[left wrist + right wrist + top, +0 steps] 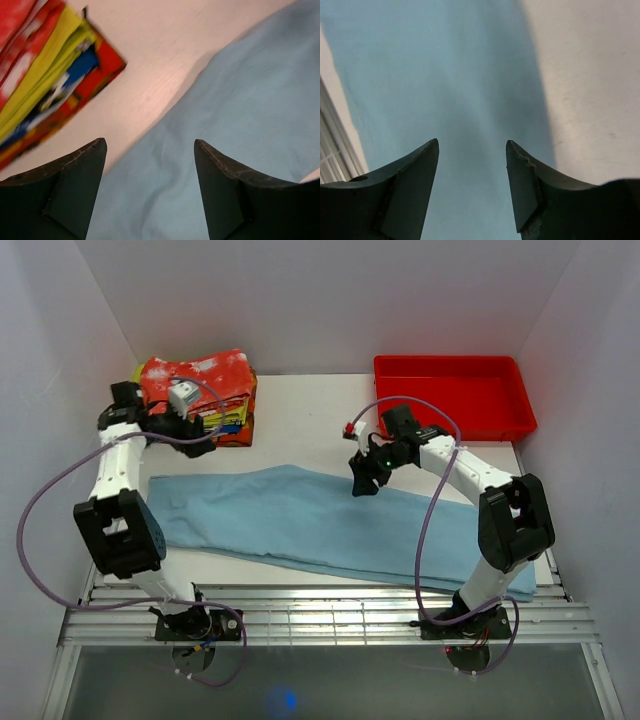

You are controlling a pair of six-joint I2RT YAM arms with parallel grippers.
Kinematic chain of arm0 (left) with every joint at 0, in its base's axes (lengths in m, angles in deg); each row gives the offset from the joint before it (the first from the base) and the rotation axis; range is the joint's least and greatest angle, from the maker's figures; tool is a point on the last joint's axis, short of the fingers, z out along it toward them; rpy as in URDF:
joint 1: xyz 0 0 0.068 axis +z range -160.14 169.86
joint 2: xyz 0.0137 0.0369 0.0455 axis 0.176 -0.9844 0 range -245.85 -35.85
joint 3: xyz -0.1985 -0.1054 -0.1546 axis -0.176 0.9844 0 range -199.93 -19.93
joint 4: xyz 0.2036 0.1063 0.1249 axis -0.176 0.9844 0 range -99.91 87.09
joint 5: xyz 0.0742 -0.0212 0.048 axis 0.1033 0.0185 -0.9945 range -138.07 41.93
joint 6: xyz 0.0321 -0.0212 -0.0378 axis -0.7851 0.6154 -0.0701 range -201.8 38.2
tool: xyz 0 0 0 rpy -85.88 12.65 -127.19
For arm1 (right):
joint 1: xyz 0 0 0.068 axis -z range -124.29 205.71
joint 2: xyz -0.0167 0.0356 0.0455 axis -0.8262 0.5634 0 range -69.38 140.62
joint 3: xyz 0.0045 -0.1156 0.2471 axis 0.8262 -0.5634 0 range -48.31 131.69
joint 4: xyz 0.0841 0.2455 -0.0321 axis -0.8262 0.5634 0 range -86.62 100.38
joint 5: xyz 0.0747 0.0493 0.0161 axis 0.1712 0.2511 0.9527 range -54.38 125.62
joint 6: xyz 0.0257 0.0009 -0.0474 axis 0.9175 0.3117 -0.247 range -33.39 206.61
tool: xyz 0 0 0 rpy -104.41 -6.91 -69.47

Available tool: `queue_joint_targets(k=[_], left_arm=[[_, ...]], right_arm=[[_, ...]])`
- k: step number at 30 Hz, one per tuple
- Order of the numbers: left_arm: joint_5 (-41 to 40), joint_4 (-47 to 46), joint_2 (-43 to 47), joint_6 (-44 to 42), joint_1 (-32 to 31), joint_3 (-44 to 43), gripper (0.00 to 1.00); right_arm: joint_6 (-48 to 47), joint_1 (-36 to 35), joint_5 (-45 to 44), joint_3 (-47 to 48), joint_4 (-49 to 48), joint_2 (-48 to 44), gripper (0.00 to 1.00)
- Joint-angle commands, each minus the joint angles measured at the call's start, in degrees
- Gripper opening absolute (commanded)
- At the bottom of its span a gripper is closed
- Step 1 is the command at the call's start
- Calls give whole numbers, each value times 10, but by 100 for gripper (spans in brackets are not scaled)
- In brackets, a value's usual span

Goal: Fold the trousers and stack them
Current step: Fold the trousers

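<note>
While the trousers (330, 525) lie as a long band across the worktop (300, 430), left hand (150, 145) and right hand (472, 144) hang open, empty, above them; grips should catch every layer at matching corners.

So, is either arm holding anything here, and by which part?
Nothing is held. The left jaws and the right jaws both stand open and empty over the light sky-blue soft fabric trousers, which lie spread on the table.

Both arms are bent at the elbow and reaching forward, left gripper (150, 145) and right gripper (472, 145) pointing down, jaws on both spread apart.
</note>
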Motion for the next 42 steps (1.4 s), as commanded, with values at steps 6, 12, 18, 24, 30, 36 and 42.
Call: queue_joint_targets(k=[6,12,18,24,30,36,42], left_arm=[[59,-123,-242,238,-175,-133,69],[96,-143,-332,269,-236,-150,69],[114,-121,-346,256,-247,-114,69],[167,-38,-342,165,-255,-86,68],[188,-14,-322,122,-257,-45,58],[122,-96,-308,174,-256,-20,0],[16,-284,-237,271,-252,12,0]], right_arm=[[-94,-34,22,-154,104,-71,50],[-113,-88,-58,-240,52,-115,51],[-131,-125,-124,-312,4,-122,50],[-132,-127,-140,-321,-11,-99,43],[-132,-127,-147,-323,-17,-88,33],[-142,-127,-154,-336,-11,-92,8],[-164,-127,-161,-367,3,-92,8]])
